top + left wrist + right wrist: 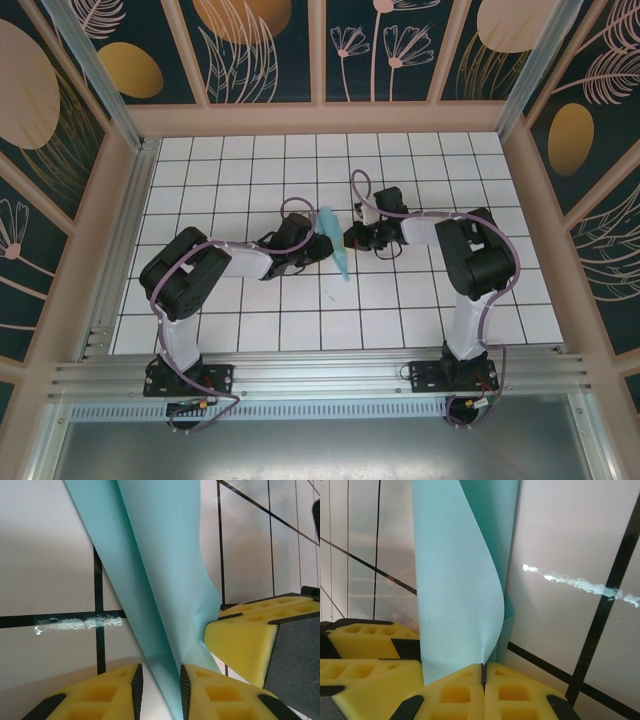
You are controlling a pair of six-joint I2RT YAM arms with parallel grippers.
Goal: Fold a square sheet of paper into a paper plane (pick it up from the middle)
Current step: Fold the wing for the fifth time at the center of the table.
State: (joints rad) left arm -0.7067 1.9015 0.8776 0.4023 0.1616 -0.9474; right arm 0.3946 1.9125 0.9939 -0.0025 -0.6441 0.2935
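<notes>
Reaching inward, right gripper (483, 669) pinching paper plane (337, 250), left gripper (161, 682) parted.

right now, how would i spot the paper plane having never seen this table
Find the white grid table; at its middle the left arm and right arm meet. The paper plane is the slim light teal dart between them, the only teal thing on the tiles.

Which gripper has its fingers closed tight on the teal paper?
The right gripper: its yellow fingers meet, pinching the folded paper; the left gripper shows a gap.
</notes>
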